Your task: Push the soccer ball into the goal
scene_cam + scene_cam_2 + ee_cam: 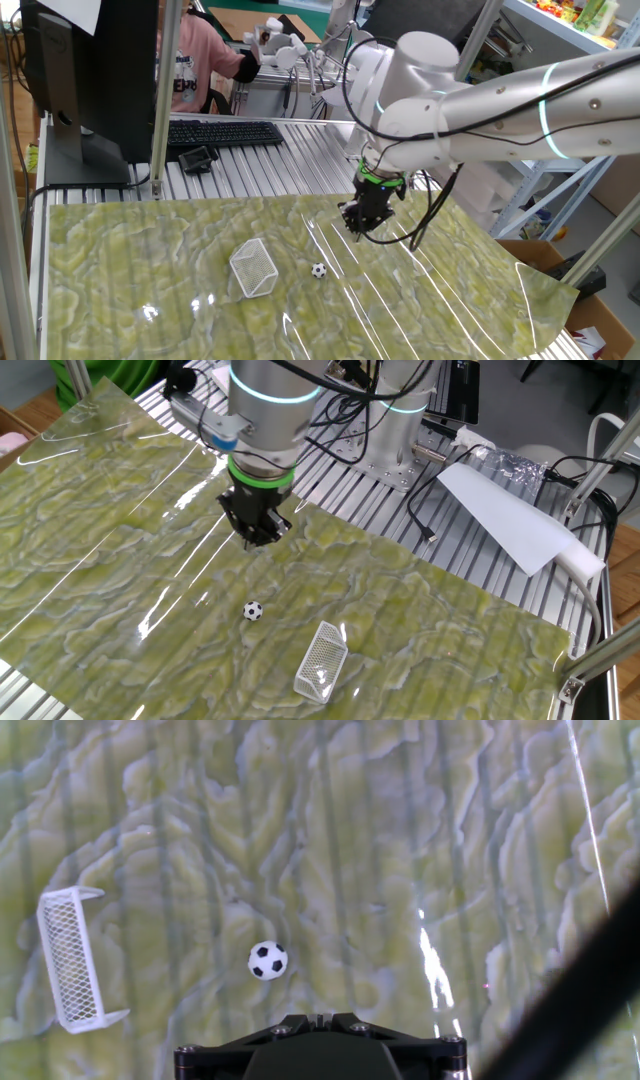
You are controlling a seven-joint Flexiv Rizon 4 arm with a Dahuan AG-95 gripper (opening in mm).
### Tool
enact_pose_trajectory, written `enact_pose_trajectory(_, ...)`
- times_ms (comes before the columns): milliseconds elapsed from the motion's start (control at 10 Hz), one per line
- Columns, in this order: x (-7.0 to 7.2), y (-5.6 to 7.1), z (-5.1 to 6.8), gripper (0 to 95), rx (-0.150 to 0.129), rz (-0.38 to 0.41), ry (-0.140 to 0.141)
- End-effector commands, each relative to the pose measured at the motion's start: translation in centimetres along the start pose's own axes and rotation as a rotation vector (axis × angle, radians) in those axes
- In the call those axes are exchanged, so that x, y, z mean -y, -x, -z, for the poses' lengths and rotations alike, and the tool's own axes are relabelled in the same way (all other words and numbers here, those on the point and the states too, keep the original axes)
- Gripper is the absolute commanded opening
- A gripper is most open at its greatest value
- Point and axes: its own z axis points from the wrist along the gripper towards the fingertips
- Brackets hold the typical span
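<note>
The soccer ball [318, 270] [253, 611] [267, 960], tiny and white with black patches, rests on the green marbled mat. The goal [254, 268] [322, 658] [70, 959], a small white mesh box, stands a short way from the ball with its open mouth toward it. My gripper [359, 228] [257, 539] [321, 1018] hangs above the mat, behind the ball on the side away from the goal, apart from the ball. Its jaws are shut with nothing between them. In the hand view the ball lies just ahead of the fingertips, the goal at the left edge.
The green marbled mat [150, 260] [440, 610] covers the table, with a ridged metal surface [300, 150] beyond it. A keyboard [222, 132], a monitor [90, 70] and a person [200, 60] are at the far side. A white sheet [505, 510] and cables [430, 520] lie off the mat.
</note>
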Motion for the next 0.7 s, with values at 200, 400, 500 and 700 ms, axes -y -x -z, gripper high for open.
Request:
enact_pose_trajectory(200,0.2,0.2,-1.2,0.0,0.011,-0.003,0.029)
enact_pose_trajectory(400,0.1,0.3,-1.7,0.0,0.015,-0.009,0.029)
enact_pose_trajectory(500,0.0,0.4,-2.1,0.0,0.02,-0.012,0.03)
enact_pose_trajectory(700,-0.1,0.4,-2.9,0.0,0.033,-0.018,0.032)
